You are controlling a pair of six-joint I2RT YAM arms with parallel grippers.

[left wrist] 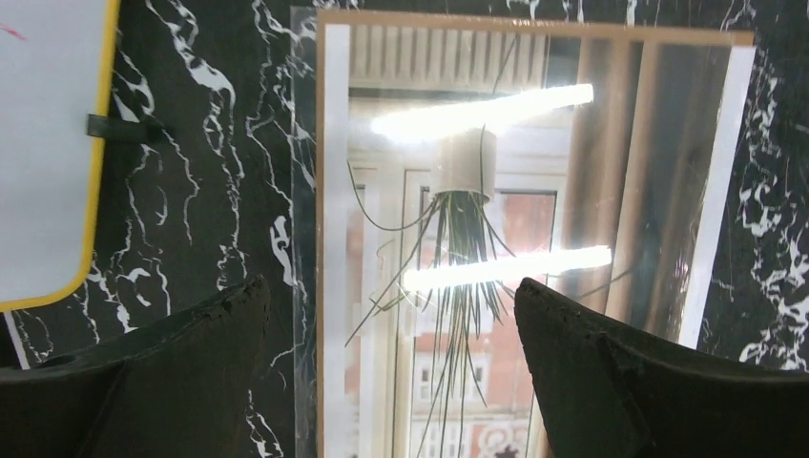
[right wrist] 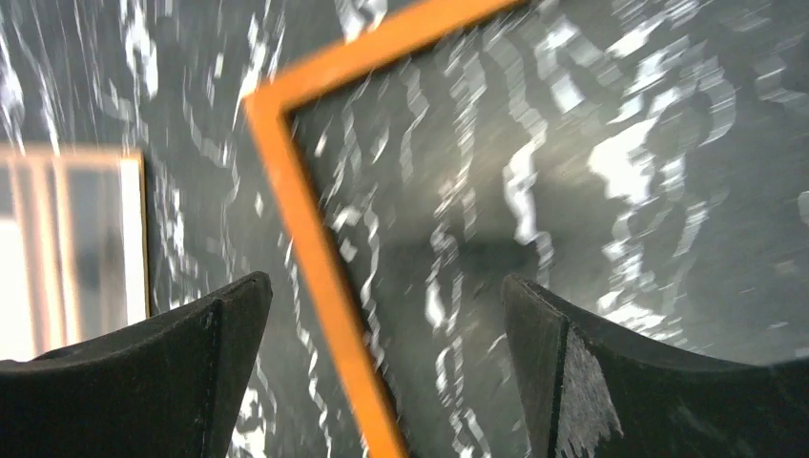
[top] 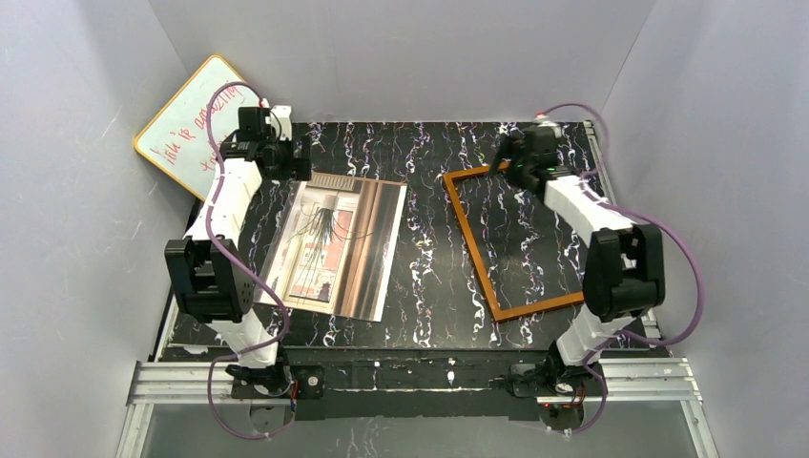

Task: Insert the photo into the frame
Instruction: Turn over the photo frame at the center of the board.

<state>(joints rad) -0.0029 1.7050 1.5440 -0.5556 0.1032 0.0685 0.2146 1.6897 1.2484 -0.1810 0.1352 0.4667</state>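
The photo (top: 336, 248), a print of a curtained room with a bright window and a spiky hanging plant, lies flat on the left half of the black marbled table. My left gripper (top: 301, 162) hangs open above the print's far left corner; in the left wrist view the photo (left wrist: 496, 191) glares under the lights between the spread fingers (left wrist: 219, 324). The frame (top: 474, 253), thin and orange-brown, lies flat on the right half. My right gripper (top: 498, 158) hovers open over its far left corner, with the frame's left edge (right wrist: 286, 181) passing between the fingers (right wrist: 534, 315), untouched.
A yellow-edged whiteboard (top: 186, 124) with red writing leans against the back left wall, close to the left gripper, and shows in the left wrist view (left wrist: 43, 143). A clear sheet's edge (left wrist: 303, 286) runs beside the photo. Grey walls enclose the table (top: 429, 286).
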